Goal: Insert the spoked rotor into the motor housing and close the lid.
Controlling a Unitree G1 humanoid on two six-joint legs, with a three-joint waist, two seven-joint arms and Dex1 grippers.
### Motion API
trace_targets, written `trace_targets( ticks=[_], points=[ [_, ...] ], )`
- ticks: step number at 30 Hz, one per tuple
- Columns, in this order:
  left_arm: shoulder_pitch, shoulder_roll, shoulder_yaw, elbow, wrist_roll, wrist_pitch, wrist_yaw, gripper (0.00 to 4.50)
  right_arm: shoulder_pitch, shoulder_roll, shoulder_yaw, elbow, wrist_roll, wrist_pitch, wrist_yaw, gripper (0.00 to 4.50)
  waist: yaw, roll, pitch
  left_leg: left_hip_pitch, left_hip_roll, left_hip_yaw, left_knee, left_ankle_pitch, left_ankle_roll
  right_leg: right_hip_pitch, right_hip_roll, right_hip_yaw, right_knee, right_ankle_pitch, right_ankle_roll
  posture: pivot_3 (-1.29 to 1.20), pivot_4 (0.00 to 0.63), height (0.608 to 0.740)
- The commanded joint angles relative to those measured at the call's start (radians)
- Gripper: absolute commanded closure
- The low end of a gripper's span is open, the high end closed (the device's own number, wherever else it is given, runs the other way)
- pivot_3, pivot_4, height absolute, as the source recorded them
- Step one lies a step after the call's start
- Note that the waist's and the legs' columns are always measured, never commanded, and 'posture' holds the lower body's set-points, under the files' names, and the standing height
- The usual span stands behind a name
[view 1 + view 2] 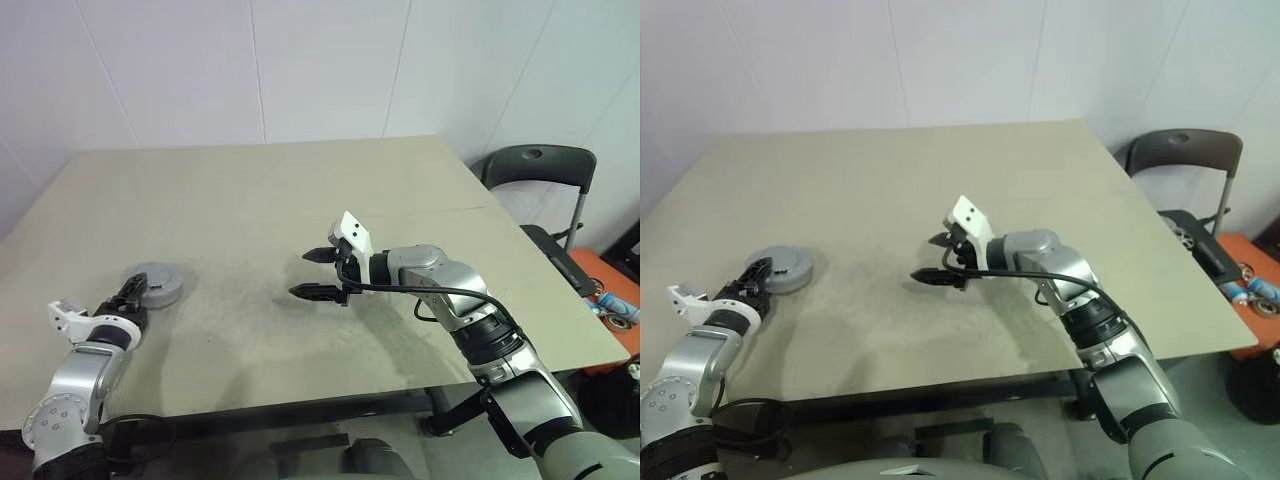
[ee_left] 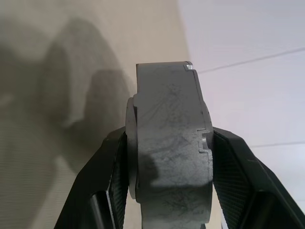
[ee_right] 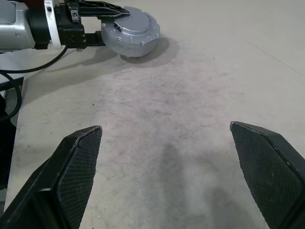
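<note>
Your left gripper point(image 1: 137, 291) pinches the closed housing point(image 1: 160, 282) near the table's point(image 1: 250, 200) left front edge, one finger above and one below. The lid point(image 3: 135, 25) sits on top, so you cannot see anything inside; the rotor cannot be made out. In the left wrist view the housing's grey side wall fills the gap between both fingers point(image 2: 238, 171). Your right gripper point(image 1: 318, 273) hovers over mid-table, well apart from the housing, fingers spread wide and holding nothing.
</note>
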Motion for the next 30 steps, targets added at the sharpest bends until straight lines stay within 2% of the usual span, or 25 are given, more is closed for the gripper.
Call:
trace_targets(
  ticks=[1, 16, 17, 18, 23, 30],
  points=[
    [-0.037, 0.005, 0.043, -0.012, -0.020, -0.013, 0.033, 2.37, -0.010, 0.006, -0.031, -0.017, -0.012, -0.020, 0.013, 0.00, 0.001, 0.000, 0.000, 0.000, -0.001, 0.000, 0.000, 0.000, 0.000, 0.000, -0.001, 0.000, 0.000, 0.000, 0.000, 0.00, 0.000, 0.740],
    [-0.024, -0.031, 0.051, -0.011, -0.026, 0.004, 0.108, 2.37, -0.015, 0.010, -0.046, -0.005, -0.043, -0.012, 0.030, 0.00, 0.000, 0.000, 0.000, 0.001, -0.004, 0.000, 0.000, 0.000, 0.000, 0.000, -0.005, -0.001, 0.001, 0.000, 0.000, 0.00, 0.000, 0.740],
    [-0.017, -0.031, 0.047, -0.020, -0.033, 0.014, 0.108, 1.66, -0.013, 0.010, -0.047, -0.010, -0.041, -0.008, 0.030, 0.00, 0.000, 0.000, 0.000, 0.001, -0.004, 0.000, 0.000, 0.000, 0.000, 0.001, -0.005, -0.001, 0.001, 0.000, 0.000, 0.00, 0.000, 0.740],
    [-0.013, -0.032, 0.045, -0.025, -0.032, 0.017, 0.115, 1.50, -0.010, 0.009, -0.048, -0.013, -0.041, -0.007, 0.029, 0.00, 0.000, 0.000, 0.000, 0.001, -0.004, 0.000, 0.000, 0.000, 0.000, 0.000, -0.005, -0.001, 0.001, 0.000, 0.000, 0.00, 0.000, 0.740],
    [0.001, -0.042, 0.037, -0.063, -0.037, 0.029, 0.152, 0.03, -0.002, 0.005, -0.048, -0.019, -0.045, -0.012, 0.028, 0.00, 0.000, 0.000, 0.000, 0.001, -0.004, 0.000, 0.000, 0.000, 0.000, 0.001, -0.005, -0.001, 0.001, 0.000, 0.000, 0.00, 0.000, 0.740],
    [0.065, -0.078, -0.013, -0.177, -0.039, 0.048, 0.244, 0.03, -0.010, 0.006, -0.051, -0.001, -0.064, -0.035, 0.032, 0.00, 0.000, 0.000, 0.000, 0.001, -0.004, 0.000, 0.000, 0.000, 0.000, 0.001, -0.005, -0.001, 0.001, 0.000, 0.000, 0.00, 0.000, 0.740]
  ],
)
